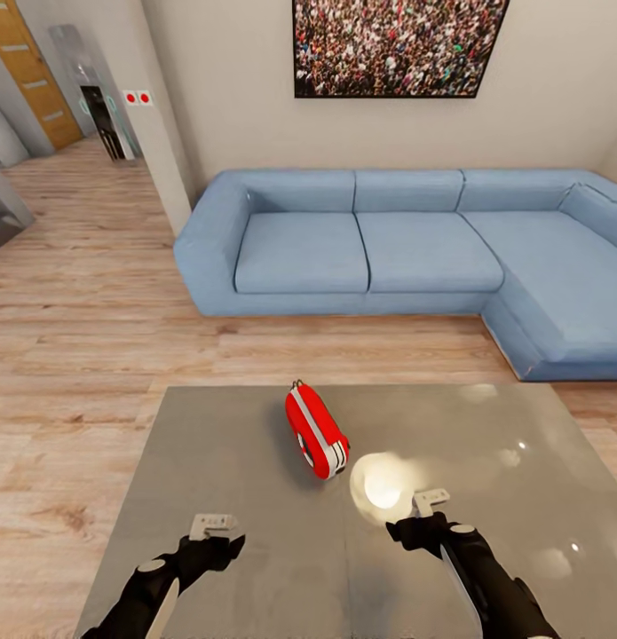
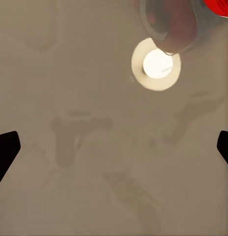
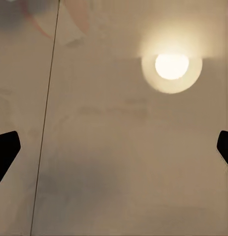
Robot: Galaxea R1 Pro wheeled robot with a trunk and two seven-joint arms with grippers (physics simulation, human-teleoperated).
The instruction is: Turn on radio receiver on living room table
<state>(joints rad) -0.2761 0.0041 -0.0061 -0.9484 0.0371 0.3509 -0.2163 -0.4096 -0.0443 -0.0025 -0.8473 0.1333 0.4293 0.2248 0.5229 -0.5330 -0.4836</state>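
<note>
The radio receiver (image 1: 316, 430) lies on the desk (image 1: 210, 461) in the living room, toward the far middle of the top, tipped on its white-grey edge band rather than flat on its back. My left end effector (image 1: 210, 525) and right end effector (image 1: 431, 500) both hover over the near part of the desk, apart from the radio, the right one nearer to it. Each wrist view shows dark fingertips (image 2: 5, 150) at opposite edges with bare desk between, so both stand spread and carry nothing.

My worry is the radio's pose: it looks rounded and smooth-shelled, resting on a narrow curved band on a glossy grey top. A sideways push at its dial could make it slide or roll instead of switching. The desk mirrors a bright ceiling light (image 1: 382, 480) just beside my right end effector, and that glare could hide the true surface height, so I may press into the top.

Beyond the desk, the soft blue sofa (image 1: 388, 248) sits on matte wood planks.
</note>
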